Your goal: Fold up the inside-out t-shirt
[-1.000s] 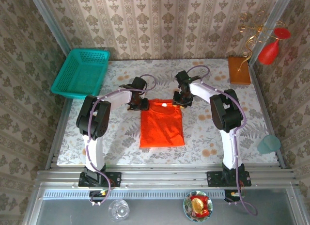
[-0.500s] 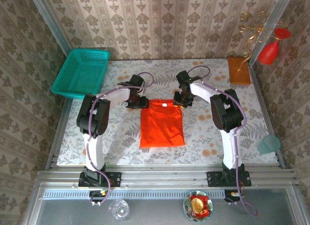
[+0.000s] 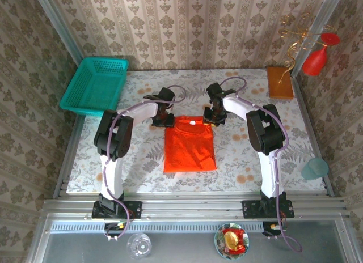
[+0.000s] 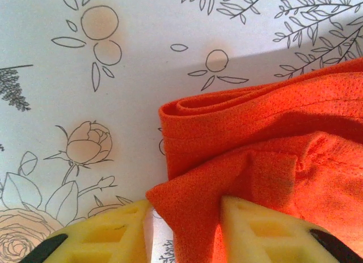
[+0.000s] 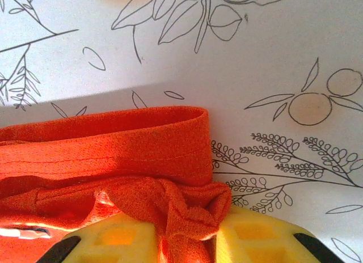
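At the far left, the teal basket [image 3: 93,84] sits by the back corner of the flowered surface [image 3: 139,158], well apart from the work. My left tool [image 4: 184,211] has barely moved. Half a second ago it was already at the cloth, and now it is still at the far left corner of the inside-out t-shirt [image 3: 190,145]. Its jaws are partly closed, and the corner fills the gap between the yellow fingers [image 4: 258,232]. I take that for a pinch, though a light one, since the cloth there lies fairly flat.

The shirt lies in the middle of the surface between my two arms. It is a neat rectangle with no sleeve sticking out, collar end away from my bases and hem toward them. Its outline has not shifted in the last second.

My right tool [image 5: 186,224] has hardly moved. It is at the far right corner with its jaws narrow and a wad of cloth bunched tight between them. Further right, the brown block [image 3: 280,83] rests at the back edge, and the red vase [image 3: 315,59] is beyond it by the wall.

With the left side on the cloth, I judge both collar-end corners are now in hand, so the next fold toward the hem can start. It calls for an even lift on both sides. The weaker left hold is where I expect a slip.
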`<state>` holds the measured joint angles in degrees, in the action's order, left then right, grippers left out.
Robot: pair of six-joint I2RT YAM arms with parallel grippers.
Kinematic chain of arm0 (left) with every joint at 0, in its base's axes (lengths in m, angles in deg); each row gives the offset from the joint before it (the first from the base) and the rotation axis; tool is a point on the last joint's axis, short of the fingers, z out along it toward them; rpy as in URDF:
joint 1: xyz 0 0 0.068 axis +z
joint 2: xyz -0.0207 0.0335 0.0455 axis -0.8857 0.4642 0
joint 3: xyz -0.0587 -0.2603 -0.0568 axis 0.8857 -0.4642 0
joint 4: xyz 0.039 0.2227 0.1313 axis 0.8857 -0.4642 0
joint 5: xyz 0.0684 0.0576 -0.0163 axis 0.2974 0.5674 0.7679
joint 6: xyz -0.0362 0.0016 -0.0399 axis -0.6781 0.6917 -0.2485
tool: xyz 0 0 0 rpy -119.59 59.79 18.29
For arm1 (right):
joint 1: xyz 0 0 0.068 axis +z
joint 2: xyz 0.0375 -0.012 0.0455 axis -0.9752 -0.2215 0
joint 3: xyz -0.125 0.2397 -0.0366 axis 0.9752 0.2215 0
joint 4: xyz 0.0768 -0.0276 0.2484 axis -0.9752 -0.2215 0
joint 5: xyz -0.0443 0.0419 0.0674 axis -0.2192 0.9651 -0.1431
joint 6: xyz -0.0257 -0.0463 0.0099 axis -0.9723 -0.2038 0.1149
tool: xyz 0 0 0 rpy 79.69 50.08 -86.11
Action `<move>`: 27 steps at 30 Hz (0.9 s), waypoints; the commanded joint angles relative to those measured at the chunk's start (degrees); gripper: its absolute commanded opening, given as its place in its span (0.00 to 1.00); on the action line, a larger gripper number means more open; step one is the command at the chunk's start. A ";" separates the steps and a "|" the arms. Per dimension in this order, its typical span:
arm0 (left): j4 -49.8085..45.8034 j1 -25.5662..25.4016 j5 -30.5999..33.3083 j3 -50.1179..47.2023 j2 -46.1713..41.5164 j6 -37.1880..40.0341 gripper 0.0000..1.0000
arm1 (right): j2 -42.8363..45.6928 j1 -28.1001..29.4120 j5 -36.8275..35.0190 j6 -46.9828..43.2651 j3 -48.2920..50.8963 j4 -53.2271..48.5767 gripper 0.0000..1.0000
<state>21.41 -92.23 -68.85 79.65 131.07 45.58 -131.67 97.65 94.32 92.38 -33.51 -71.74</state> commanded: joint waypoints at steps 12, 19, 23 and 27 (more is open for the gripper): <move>1.34 -3.51 -4.67 -0.20 6.59 0.65 0.15 | -0.99 0.56 2.03 -0.25 2.10 0.09 0.23; 4.44 -1.75 -5.03 -2.57 2.99 0.64 0.00 | 3.27 0.56 0.53 0.25 5.71 5.71 0.05; 6.94 0.36 -5.39 -4.10 -2.23 0.90 0.00 | 8.43 0.56 -1.55 -1.12 7.43 8.70 0.00; 9.22 2.71 -6.98 -4.19 -7.05 1.40 0.00 | 13.51 0.22 -4.37 -3.03 6.62 11.53 0.00</move>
<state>28.32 -91.31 -73.48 75.96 128.64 46.15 -123.76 97.74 92.81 91.39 -25.92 -63.89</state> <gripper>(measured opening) 0.050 0.062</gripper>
